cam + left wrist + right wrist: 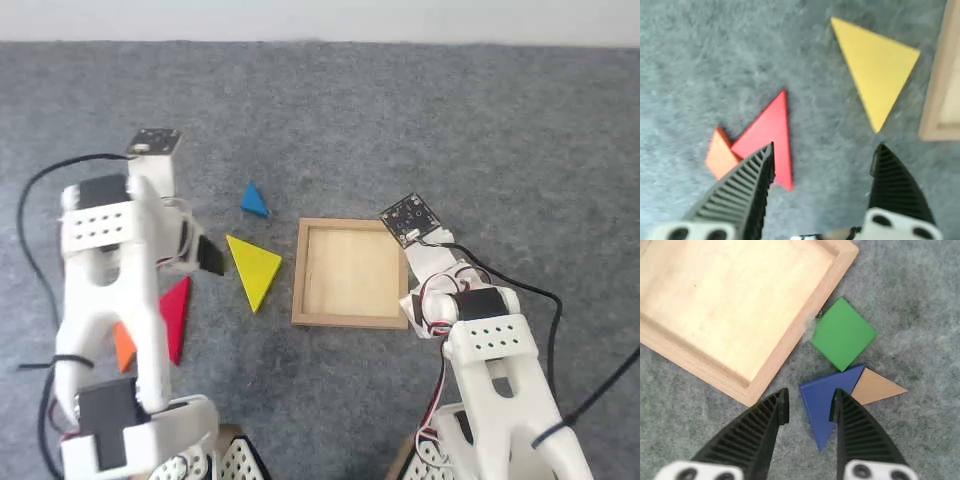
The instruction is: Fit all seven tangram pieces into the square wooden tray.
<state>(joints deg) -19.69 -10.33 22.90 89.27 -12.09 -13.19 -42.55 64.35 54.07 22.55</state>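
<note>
High view: tray (pixel 350 320) bare inside, yellow triangle (pixel 255 268) beside

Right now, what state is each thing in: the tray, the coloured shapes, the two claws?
wooden tray: empty.
yellow triangle: loose, outside tray.
orange piece: loose, outside tray.
red triangle: loose, touching orange piece.
light blue triangle: loose, alone.
green square: loose, beside tray rim.
tan triangle: loose, outside tray.
dark blue triangle: loose, touching tan triangle.
left gripper: open, empty.
right gripper: open, by dark blue triangle.
</note>
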